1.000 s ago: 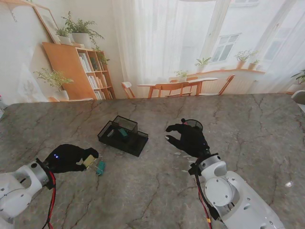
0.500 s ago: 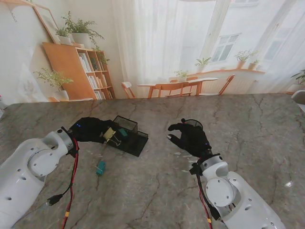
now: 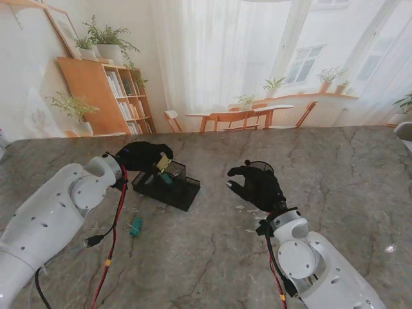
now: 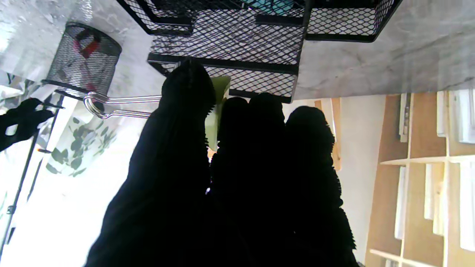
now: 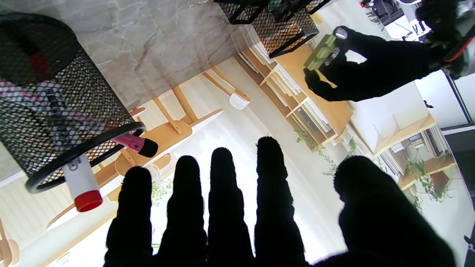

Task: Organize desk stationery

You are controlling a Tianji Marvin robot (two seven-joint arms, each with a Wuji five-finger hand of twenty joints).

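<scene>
My left hand (image 3: 145, 156) is shut on a yellow-green binder clip (image 3: 163, 163) and holds it over the far corner of the black mesh organizer (image 3: 183, 193). In the left wrist view the clip (image 4: 219, 89) is pinched between thumb and fingers, its wire handles (image 4: 111, 105) sticking out sideways. A teal clip (image 3: 167, 179) lies inside the organizer. Another teal clip (image 3: 136, 226) lies on the table nearer to me. My right hand (image 3: 257, 185) is open, fingers spread, beside the mesh pen cup (image 3: 260, 167); it holds nothing.
The pen cup (image 5: 48, 111) holds a pink marker (image 5: 135, 144) and a white pen with a red cap (image 5: 83, 181). The marble table (image 3: 335, 174) stretches wide to the right. A cable hangs from my left arm (image 3: 77, 199).
My left hand lifted the yellow-green clip from the table near the teal clip and carried it away from me to above the organizer. The right hand has barely moved.
</scene>
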